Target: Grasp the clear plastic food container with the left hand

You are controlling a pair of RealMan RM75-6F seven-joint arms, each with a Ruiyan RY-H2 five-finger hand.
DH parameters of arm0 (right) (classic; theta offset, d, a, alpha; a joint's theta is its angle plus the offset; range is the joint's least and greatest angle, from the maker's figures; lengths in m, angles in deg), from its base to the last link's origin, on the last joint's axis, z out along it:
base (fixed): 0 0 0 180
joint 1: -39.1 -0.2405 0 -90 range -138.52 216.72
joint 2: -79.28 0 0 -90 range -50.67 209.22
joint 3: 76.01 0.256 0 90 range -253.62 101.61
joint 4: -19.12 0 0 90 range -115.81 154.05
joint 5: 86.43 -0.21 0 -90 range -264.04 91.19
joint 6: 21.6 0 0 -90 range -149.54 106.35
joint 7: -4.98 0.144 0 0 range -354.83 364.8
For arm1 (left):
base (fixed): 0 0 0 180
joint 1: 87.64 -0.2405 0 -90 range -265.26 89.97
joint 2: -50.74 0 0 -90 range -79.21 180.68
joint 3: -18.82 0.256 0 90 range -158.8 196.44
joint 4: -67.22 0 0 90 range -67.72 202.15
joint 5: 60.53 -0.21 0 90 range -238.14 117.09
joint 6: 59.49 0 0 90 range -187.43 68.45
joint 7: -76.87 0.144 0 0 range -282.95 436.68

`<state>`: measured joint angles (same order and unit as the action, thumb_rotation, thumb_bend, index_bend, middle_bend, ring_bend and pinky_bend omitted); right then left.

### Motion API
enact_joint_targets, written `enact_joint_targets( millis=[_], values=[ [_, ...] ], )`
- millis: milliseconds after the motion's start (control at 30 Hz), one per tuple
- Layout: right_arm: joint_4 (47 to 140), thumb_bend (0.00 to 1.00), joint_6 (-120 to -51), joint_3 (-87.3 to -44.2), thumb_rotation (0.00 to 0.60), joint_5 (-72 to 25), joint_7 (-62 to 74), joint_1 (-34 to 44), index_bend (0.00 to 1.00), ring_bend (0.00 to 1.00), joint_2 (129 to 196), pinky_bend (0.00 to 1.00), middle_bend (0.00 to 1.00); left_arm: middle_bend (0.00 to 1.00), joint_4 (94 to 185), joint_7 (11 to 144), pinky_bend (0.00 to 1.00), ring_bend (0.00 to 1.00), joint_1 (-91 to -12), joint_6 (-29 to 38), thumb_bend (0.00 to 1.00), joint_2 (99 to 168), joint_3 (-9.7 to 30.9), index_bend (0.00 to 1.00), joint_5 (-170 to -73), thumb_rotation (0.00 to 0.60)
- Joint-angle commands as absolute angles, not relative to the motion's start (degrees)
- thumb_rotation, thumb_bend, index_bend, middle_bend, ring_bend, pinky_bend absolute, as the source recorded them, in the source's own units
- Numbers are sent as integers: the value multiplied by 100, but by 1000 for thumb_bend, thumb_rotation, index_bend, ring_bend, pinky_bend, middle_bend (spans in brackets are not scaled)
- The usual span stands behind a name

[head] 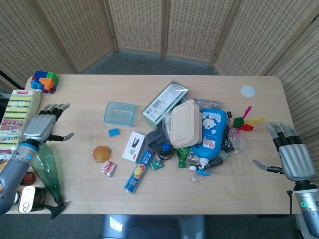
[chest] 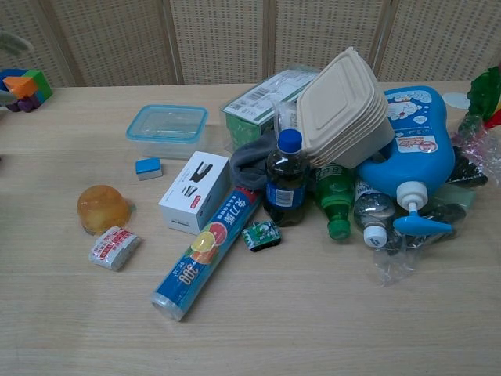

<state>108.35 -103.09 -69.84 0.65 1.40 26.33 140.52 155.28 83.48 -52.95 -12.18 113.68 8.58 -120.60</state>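
The clear plastic food container (head: 119, 113) with a blue rim lies on the table left of the central pile; the chest view shows the container (chest: 167, 128) at upper left. My left hand (head: 44, 126) hovers open over the table's left side, well to the left of the container, fingers spread and pointing toward it. A blurred fingertip (chest: 17, 43) shows at the chest view's top left corner. My right hand (head: 290, 156) hangs open off the table's right edge, holding nothing.
A pile of bottles, a beige clamshell box (head: 185, 123) and a blue detergent bottle (head: 211, 133) fills the middle. A white stapler box (head: 133, 146), blue eraser (head: 113, 132), orange ball (head: 101, 153) and foil roll (head: 140, 171) lie near the container. A green bottle (head: 46, 172) lies at the left edge.
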Motion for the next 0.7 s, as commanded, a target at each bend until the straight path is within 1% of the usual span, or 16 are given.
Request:
enact_joint_targets(
  millis=[33,100,433,700],
  values=[
    [10924,174,-10392,-6994,266,96,107,2684,0,0,13977,0,34,0,14843,8835,0,0,-4732,-1730,262,11920,855,0,-11683,434],
    [10977,176,-10456,-6996,267,97,93,2728,0,0,13922,0,35,0,14574,8919,0,0,-4559,-1866,263,12163,850,0,-11616,454],
    [11173,176,-10655,-6993,267,102,87,2884,0,0,13656,0,34,0,13070,9145,0,0,-3837,-2313,262,13477,855,0,-11532,458],
    [11275,175,-10790,-6980,266,88,106,2994,0,0,13510,0,34,0,12084,9045,0,0,-3425,-2768,225,14222,825,0,-11503,457]
  ],
)
